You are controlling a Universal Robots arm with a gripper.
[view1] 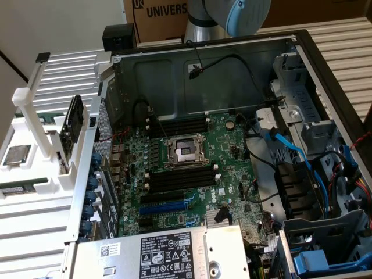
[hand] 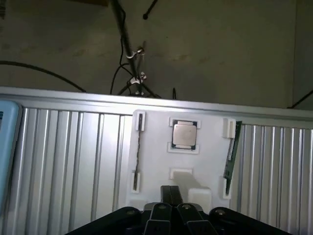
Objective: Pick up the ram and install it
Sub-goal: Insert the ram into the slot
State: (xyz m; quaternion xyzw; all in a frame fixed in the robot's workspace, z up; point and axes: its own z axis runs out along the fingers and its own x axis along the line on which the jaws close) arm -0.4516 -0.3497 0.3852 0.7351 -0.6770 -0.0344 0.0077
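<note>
The ram [hand: 231, 152] is a long, narrow, dark green board seen edge-on. It stands slightly tilted in a white holder [hand: 156, 171], and a white clip [hand: 229, 127] catches each of its ends. It sits at one edge of the holder. A square silver processor chip [hand: 185, 134] lies in the middle, and a thin dark strip [hand: 138, 147] runs along the opposite edge. The holder rests on a ribbed aluminium tabletop [hand: 63, 161]. The claw [hand: 171, 190] hangs over the holder's near edge with its fingers pressed together on nothing. It is nearer the chip than the ram and well apart from both. In the exterior view an open computer case [view1: 232, 64] lies beside the holder, on that view's right. Inside it is a green motherboard [view1: 232, 151], where long black slots [view1: 180, 180] flank a metal-framed processor socket [view1: 185, 152]. Black wires [view1: 244, 64] loop across the case wall, and blue cables [view1: 290, 151] trail toward the drive bays. The robot arm [view1: 232, 14] rises behind the case, in front of a cardboard box [view1: 163, 11].
</note>
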